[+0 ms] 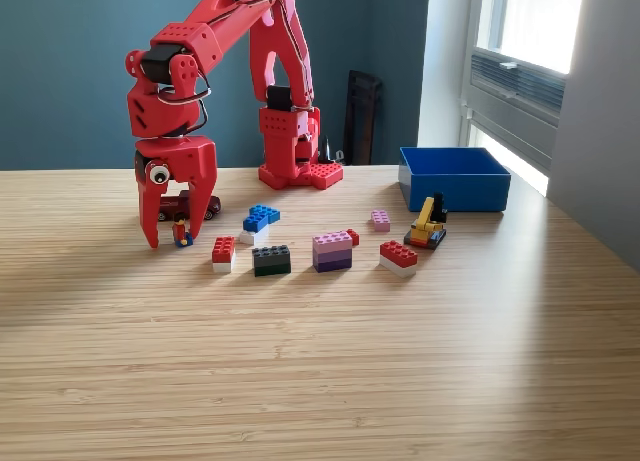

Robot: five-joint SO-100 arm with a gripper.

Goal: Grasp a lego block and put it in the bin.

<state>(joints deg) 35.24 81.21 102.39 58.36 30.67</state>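
My tool spread over the small figure, bricks scattered mid-frame, bin far right.

Nearest lie the black block [271,260], the red-and-white block [222,250] and the purple block [332,251] on the counter [320,381]; I judge them light, rigid and slick, best pinched across flat sides; left of centre my tool [172,231] hangs with its jaws apart around a tiny figure [183,232], gripping nothing; farther back at right sits the blue bin [453,178], well apart from me.
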